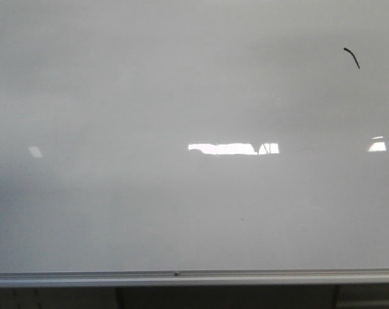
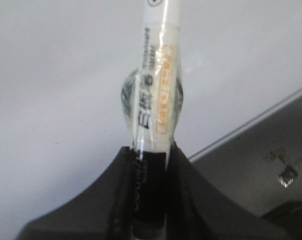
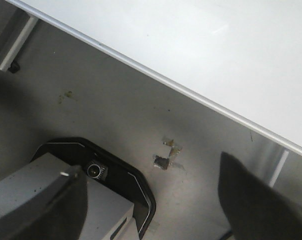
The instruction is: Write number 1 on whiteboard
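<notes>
Currently — notes run near to far.
Left gripper (image 2: 150,165): clenched on a marker pen (image 2: 156,100); dark fingers (image 2: 191,195) pinch the lower barrel on both sides. Barrel white with orange label and clear wrap. The tip is out of frame, so contact with the board cannot be told.
Right gripper (image 3: 151,205): released, nothing between its fingers; wide gap, held apart from the board, over a grey floor (image 3: 116,105) and a black-rimmed device (image 3: 98,172).
Whiteboard (image 1: 181,96): fills nearly the whole front view, silver lower edge at 6 o'clock, bright light reflections near centre and toward 3 o'clock. Neither arm appears in the front view.
Stray mark (image 1: 352,57): short, slightly curved black stroke, far out at about 2 o'clock from board centre, near the right edge; tiny against the board.
Progress: one stroke exists, but the writing has not begun; that stroke is not the digit. It reads as a bent tick, not a clean upright.
Left to do: judged, bringing the pen to the board and writing the whole number 1, then withdrawing the pen.
</notes>
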Controlling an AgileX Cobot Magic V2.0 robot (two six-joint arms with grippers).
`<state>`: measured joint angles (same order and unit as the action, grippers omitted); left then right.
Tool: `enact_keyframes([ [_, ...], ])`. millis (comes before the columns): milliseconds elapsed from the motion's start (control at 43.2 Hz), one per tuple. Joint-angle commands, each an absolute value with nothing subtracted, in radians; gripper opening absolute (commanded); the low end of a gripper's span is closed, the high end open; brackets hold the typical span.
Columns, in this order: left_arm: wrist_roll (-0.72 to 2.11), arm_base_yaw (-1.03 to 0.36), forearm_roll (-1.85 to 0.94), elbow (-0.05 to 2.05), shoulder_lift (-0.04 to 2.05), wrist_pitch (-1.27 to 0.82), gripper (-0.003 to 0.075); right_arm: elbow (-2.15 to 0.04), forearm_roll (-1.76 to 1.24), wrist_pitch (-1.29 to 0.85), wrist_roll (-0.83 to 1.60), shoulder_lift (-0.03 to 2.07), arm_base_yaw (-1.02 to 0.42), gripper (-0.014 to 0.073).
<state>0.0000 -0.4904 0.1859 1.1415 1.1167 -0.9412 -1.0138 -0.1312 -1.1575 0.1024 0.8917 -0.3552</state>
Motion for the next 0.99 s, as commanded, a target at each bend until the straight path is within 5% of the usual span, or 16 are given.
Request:
enact_keyframes([
  [0, -0.089, -0.431, 0.209, 1.082, 1.076, -0.737, 0.0029, -0.984, -0.125, -1.049, 0.093, 0.82, -0.35, 0.057],
  [532, -0.245, -0.205, 0.152, 0.951, 1.299, -0.233, 0.0029, -0.928, -0.125, -1.005, 0.093, 0.717, -0.35, 0.057],
  [971, -0.245, -0.185, 0.131, 0.955, 1.518, 0.0, 0.0034, -0.928, -0.125, -1.007, 0.093, 0.717, -0.35, 0.057],
])
